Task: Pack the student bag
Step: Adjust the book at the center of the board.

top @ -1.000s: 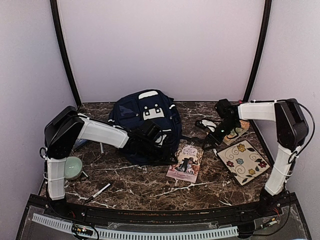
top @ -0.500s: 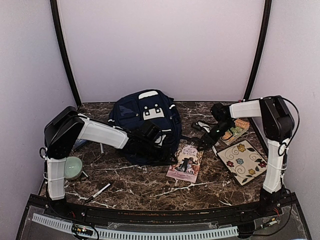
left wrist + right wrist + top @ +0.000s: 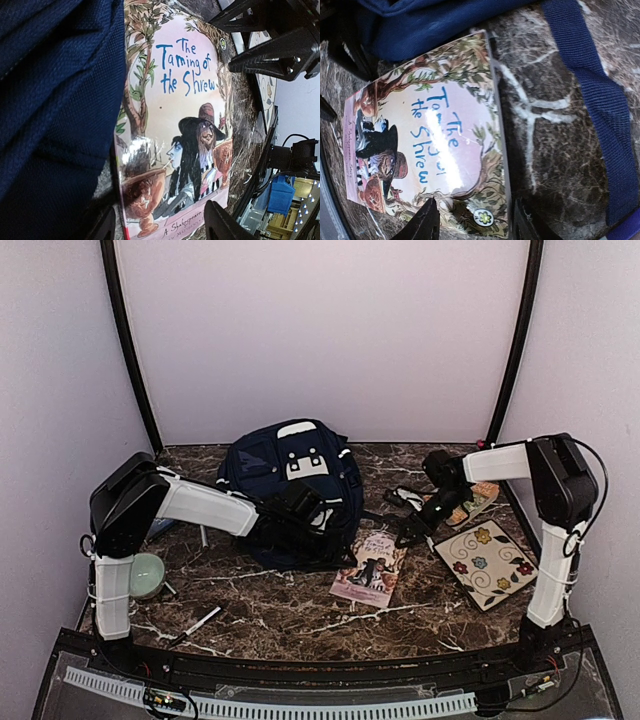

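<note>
The student bag (image 3: 290, 480), a navy backpack with white trim, stands at the back centre of the table; its fabric (image 3: 50, 100) fills the left of the left wrist view. Beside it lies a book (image 3: 369, 567), "The Taming of the Shrew" (image 3: 175, 135). My left gripper (image 3: 303, 517) sits at the bag's front lower edge, open (image 3: 160, 231), looking along the book. My right gripper (image 3: 411, 534) hovers at the book's far right corner, open (image 3: 472, 225), its fingers either side of the book's (image 3: 430, 145) edge.
A floral patterned board (image 3: 488, 563) lies at the right. Behind the right gripper are black-and-white glasses (image 3: 410, 490) and an orange item (image 3: 470, 502). A green bowl (image 3: 148, 575) and a pen (image 3: 200, 620) lie front left. A blue strap (image 3: 590, 95) trails on the table.
My right gripper has swung forward and left, down to the book's far corner, and its jaws have narrowed a little. The left arm and the bag have stayed put.
</note>
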Controlling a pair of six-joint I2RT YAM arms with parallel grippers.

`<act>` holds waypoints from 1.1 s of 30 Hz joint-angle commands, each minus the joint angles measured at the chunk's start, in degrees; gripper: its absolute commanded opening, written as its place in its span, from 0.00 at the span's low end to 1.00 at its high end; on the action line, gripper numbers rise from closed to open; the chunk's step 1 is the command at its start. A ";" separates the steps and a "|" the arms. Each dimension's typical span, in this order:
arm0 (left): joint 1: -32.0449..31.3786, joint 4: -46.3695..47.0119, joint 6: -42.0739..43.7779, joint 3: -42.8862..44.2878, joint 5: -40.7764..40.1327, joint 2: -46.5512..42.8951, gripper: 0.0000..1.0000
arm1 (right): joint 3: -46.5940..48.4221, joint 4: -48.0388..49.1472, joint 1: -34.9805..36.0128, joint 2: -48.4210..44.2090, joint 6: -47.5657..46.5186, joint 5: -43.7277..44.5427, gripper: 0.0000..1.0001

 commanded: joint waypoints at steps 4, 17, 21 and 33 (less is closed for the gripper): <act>0.57 -11.86 2.46 -4.44 -1.16 0.99 0.63 | -6.40 3.12 3.96 -4.94 1.28 6.49 0.54; 0.97 -3.52 -3.40 -17.84 5.23 -3.06 0.64 | -12.37 4.63 8.35 -7.86 4.80 12.36 0.56; 0.91 -2.41 -3.60 -17.39 5.87 -1.94 0.64 | -13.45 8.82 8.19 -11.87 11.72 32.68 0.68; 1.88 -5.70 0.79 -14.53 4.37 -0.11 0.63 | -23.55 11.55 15.87 -30.36 -13.93 18.32 0.70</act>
